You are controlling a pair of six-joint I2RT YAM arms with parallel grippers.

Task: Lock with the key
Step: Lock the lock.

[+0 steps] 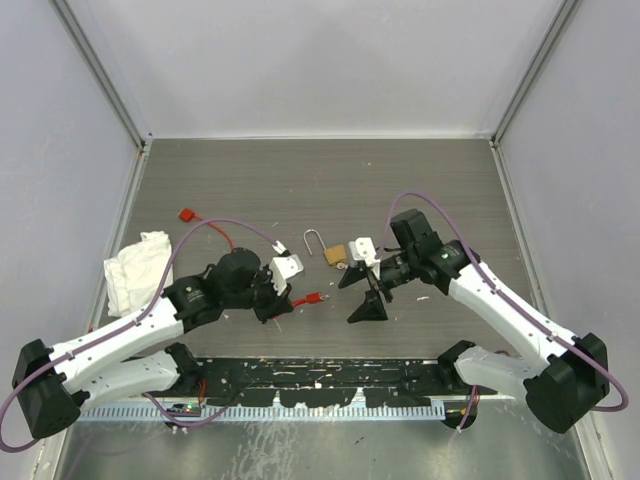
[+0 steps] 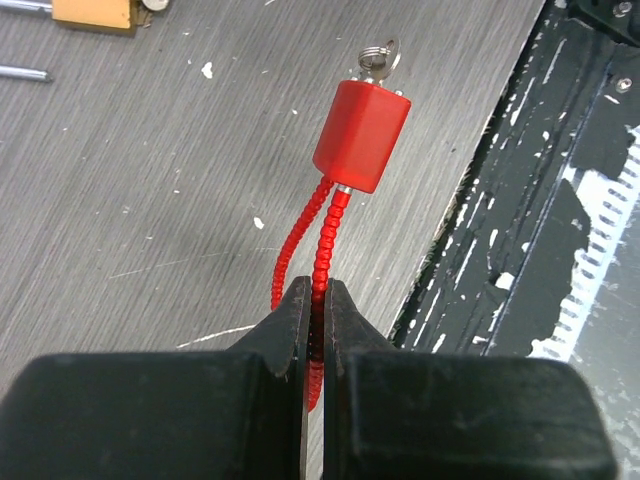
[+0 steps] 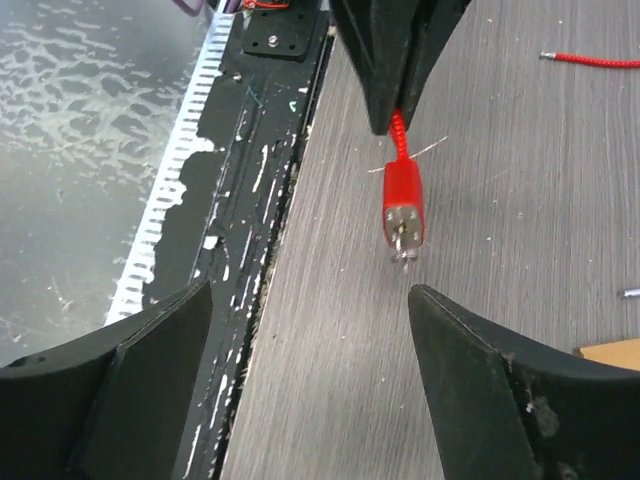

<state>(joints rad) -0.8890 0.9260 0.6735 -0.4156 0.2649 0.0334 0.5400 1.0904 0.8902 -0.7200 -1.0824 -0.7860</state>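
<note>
My left gripper (image 2: 318, 285) is shut on a thin red beaded cord (image 2: 327, 232), just behind a small red block (image 2: 361, 134) at the cord's end. A small silver key (image 2: 380, 58) with a ring sticks out of the block's far face. From above, the block (image 1: 318, 297) lies between the left gripper (image 1: 285, 300) and my right gripper (image 1: 360, 293). The right gripper (image 3: 310, 290) stands wide open just short of the block (image 3: 403, 208), with nothing between its fingers. A brass padlock (image 1: 335, 254) with its shackle swung open lies just beyond the right gripper.
A crumpled white cloth (image 1: 135, 265) lies at the left. Another red block with its own cord rests farther back on the left. A black, paint-chipped strip (image 1: 320, 385) runs along the table's near edge, on the near side of both grippers.
</note>
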